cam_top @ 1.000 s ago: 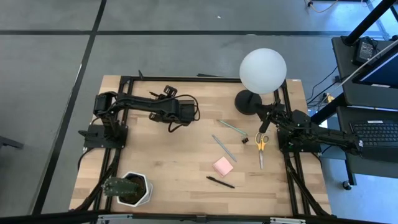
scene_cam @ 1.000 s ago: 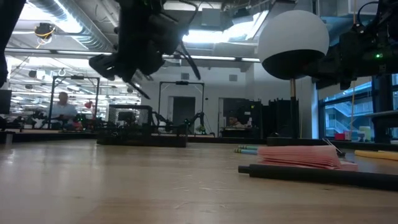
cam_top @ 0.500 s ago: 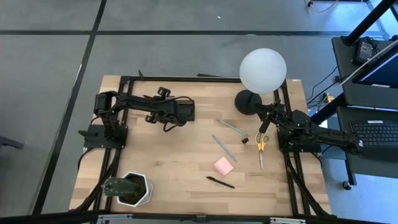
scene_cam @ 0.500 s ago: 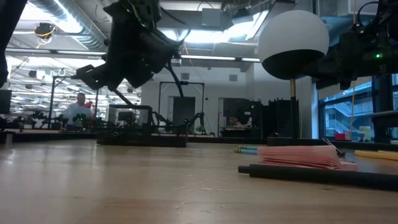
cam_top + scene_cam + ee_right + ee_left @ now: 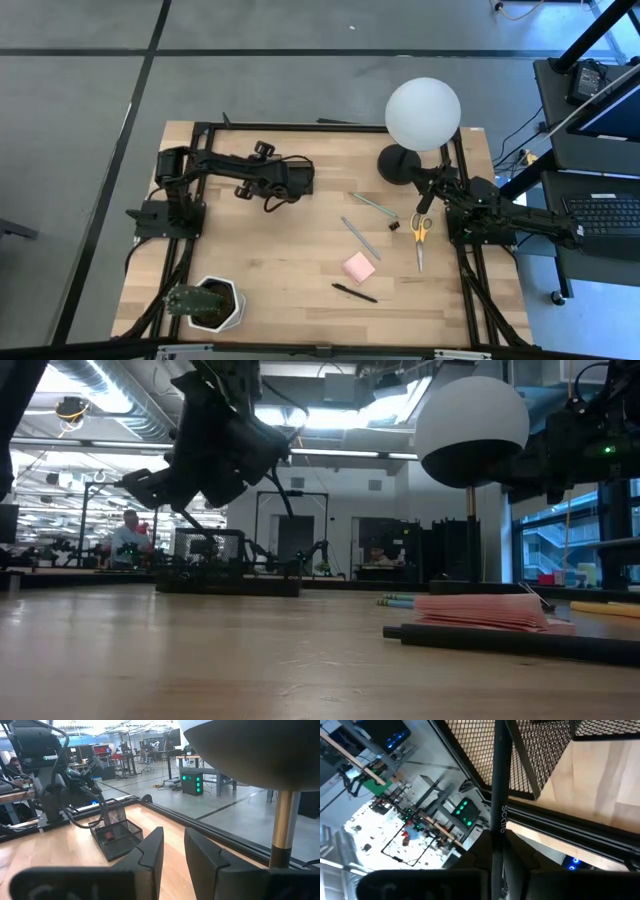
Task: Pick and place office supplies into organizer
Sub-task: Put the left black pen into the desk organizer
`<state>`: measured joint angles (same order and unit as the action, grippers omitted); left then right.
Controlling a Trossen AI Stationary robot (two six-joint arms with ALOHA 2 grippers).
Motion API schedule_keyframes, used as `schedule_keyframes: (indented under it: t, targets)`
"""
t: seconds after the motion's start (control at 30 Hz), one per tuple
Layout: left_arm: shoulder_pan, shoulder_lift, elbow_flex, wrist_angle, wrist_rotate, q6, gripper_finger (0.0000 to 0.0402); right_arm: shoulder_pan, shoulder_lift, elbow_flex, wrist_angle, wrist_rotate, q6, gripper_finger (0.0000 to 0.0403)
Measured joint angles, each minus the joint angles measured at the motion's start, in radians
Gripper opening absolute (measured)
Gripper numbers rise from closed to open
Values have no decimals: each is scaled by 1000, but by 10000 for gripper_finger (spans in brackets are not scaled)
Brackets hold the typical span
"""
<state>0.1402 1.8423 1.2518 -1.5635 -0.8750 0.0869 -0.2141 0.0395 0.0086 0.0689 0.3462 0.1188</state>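
Black pen [image 5: 498, 795] clamped in left fingers [image 5: 485, 865], above mesh organizer [image 5: 116, 834].

organizer [image 5: 296, 176]: mostly covered by left arm in high view | mesh walls [image 5: 530, 750] cut off by picture edge, left wrist view | black pen [image 5: 498, 795]: lower end hidden between left gripper's fingers | scissors [image 5: 605, 609]: cut off at edge, low view | binder clips [image 5: 393, 227]: too small to count | lamp globe [image 5: 250, 745]: cropped, right wrist view
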Motion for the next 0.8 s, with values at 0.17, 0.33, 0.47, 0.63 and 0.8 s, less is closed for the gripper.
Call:
schedule_keyframes:
  t: [0.17,0.33,0.47,0.63,0.8]
  targets:
    - [-7,67,0,1,-15,-7,18,0,0,0,0,0,-21,81]
    - [-9,114,0,1,-34,-16,18,0,0,0,0,0,-24,81]
    - [-8,126,0,0,-35,-25,20,0,0,0,0,0,-26,81]
    - [-8,126,0,1,-49,-25,43,0,0,0,0,0,-26,81]
    - [-8,126,0,1,-50,-23,73,0,0,0,0,0,-26,81]
